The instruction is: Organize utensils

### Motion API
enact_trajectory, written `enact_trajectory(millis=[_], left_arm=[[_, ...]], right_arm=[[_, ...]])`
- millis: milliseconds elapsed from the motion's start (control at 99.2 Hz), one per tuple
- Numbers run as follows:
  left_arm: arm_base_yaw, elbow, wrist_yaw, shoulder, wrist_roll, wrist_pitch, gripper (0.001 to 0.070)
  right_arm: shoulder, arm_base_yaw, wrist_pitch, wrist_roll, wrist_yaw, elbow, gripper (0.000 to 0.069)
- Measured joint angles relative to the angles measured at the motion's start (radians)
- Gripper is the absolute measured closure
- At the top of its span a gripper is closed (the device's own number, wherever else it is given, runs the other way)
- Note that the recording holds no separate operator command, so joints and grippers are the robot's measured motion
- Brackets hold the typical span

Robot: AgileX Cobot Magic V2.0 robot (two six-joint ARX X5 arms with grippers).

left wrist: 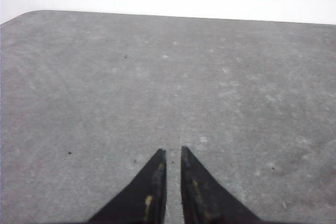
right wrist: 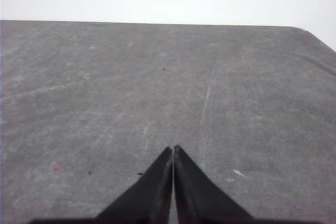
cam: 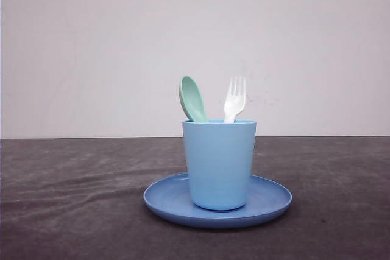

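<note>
Utensils are standing in the light blue cup (cam: 219, 162) on the blue plate (cam: 164, 202): mint-green spoon (cam: 192, 98) leaning left, white fork (cam: 234, 98) beside it; left gripper (left wrist: 172, 153) is sitting fully closed, right gripper (right wrist: 173, 149) fully closed, both empty over the grey table (cam: 61, 199).

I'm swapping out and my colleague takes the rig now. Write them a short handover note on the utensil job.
Left gripper: shut, holding nothing, over bare grey table.
Right gripper: shut, empty, over the table.
Mint-green spoon and white fork: both stand handle-down in the light blue cup, which sits on the blue plate.
Done: both utensils are in the cup.
Left: apparently nothing.
</note>
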Motion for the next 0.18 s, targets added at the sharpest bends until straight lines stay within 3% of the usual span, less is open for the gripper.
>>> enact_trajectory(millis=[182], left_arm=[[0.0, 0.0, 0.0, 0.0, 0.0, 0.0, 0.0685]], right_arm=[[0.0, 0.0, 0.0, 0.0, 0.0, 0.0, 0.0688]])
